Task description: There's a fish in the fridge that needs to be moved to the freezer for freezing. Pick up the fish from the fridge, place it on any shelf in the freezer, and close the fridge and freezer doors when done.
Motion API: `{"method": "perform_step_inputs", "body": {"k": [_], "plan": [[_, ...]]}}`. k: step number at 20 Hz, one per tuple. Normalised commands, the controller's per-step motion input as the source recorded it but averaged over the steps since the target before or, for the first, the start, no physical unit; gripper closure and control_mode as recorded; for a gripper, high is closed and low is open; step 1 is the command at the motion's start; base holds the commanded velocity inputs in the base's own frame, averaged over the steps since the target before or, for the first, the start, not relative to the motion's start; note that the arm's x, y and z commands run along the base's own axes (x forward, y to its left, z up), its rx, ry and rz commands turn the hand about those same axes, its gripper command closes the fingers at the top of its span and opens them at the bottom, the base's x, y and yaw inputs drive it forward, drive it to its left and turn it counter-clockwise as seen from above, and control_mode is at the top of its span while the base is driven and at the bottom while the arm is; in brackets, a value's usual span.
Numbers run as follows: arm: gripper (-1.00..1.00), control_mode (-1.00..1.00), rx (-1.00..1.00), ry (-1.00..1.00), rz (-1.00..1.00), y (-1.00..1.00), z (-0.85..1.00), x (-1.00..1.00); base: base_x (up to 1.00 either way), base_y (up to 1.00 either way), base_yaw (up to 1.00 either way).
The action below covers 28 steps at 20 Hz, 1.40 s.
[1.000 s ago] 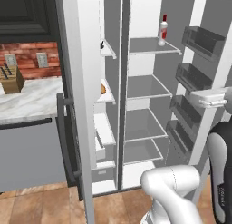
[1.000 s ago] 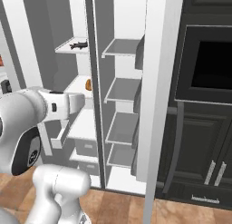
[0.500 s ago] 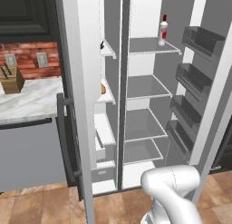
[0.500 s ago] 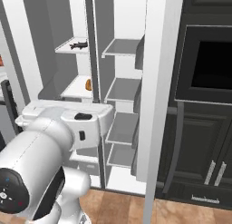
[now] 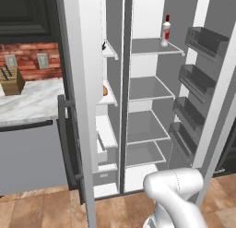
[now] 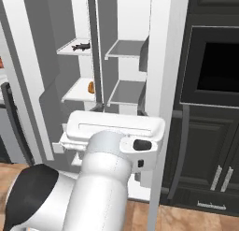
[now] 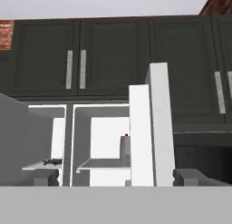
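Observation:
The fish (image 6: 81, 46) is small and dark. It lies on the top white shelf of the left compartment, the freezer (image 5: 107, 130), which has drawers lower down. In the hand view the fish (image 7: 52, 162) shows far off at the lower left. The fridge (image 5: 145, 88) on the right has flat shelves. Both grey doors stand open: the left door (image 5: 78, 107) and the right door (image 5: 207, 98) with its bins. My gripper (image 7: 118, 177) is open and empty, well short of the shelves and aimed at the top of the unit.
A white bottle with a red cap (image 5: 166, 31) stands on the fridge's top shelf. A small orange item (image 6: 91, 87) sits on the freezer's second shelf. Black cabinets and an oven (image 6: 214, 66) stand to the right. A marble counter (image 5: 32, 102) carries a knife block (image 5: 11, 79) at left.
The arm has swung from the left to the middle of the right base view and come closer to that camera. The fish and both doors have not moved.

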Motion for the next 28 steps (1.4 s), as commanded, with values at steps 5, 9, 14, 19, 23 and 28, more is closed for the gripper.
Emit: {"method": "perform_step_inputs", "body": {"k": [5,9,14,19,23,28], "plan": [[-1.00,-1.00,0.02,-0.25,0.09,-0.26,-0.58,0.20,0.00,0.00,0.00],[-1.00,-1.00,0.00,-0.09,0.12,-0.15,-0.81,0.44,0.00,0.00,0.00],[-1.00,-1.00,0.07,-0.09,0.20,-0.65,-0.63,0.16,0.00,0.00,0.00],[-1.00,-1.00,0.02,-0.01,0.18,-0.32,-0.78,0.23,0.00,0.00,0.00],[-1.00,-1.00,0.00,-0.01,0.09,0.00,-0.66,0.34,0.00,0.00,0.00],[-1.00,-1.00,0.00,0.00,0.03,-0.03,-0.33,0.66,0.00,0.00,0.00]]}}
